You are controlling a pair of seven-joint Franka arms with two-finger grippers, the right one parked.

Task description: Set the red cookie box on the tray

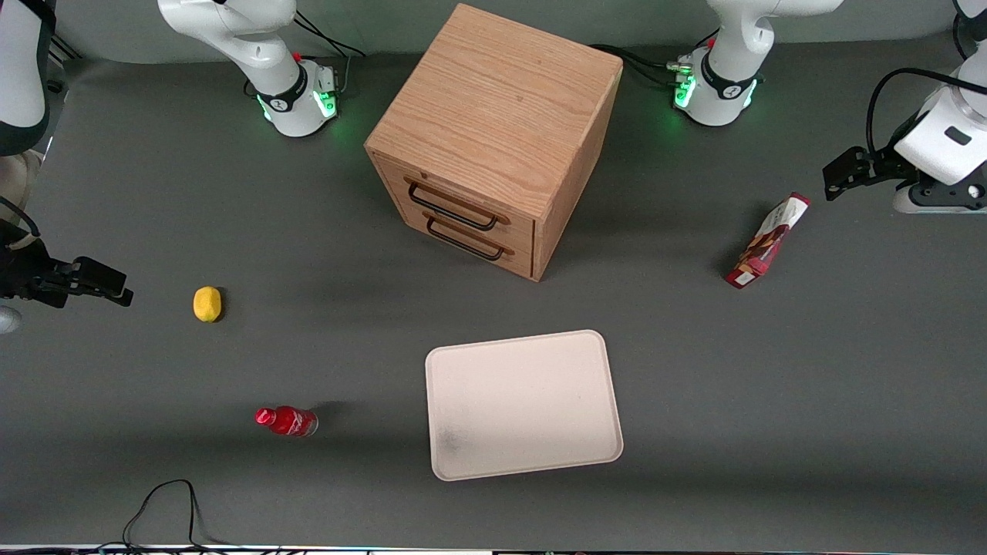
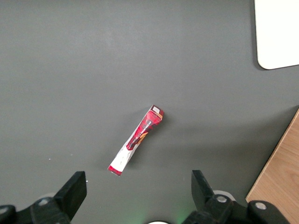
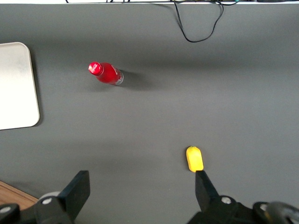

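While the dark grey desk (image 1: 771, 401) stretches wide under even light, the claw (image 1: 837, 176) hangs at the right edge of the front frame with its black fingers (image 2: 72, 191) spread well apart, holding nothing and touching nothing. Lying flat on the desk near it, a little nearer the front camera, is the red cookie box (image 1: 768, 240), clear of both fingers and slanted. Farther out, at lower centre of the front frame, sits the tray (image 1: 524, 405), well apart from the box. A wooden drawer cabinet (image 1: 493, 139) stands at upper centre; a yellow lemon (image 1: 207, 304) and small red bottle (image 1: 287, 421) lie at the left.
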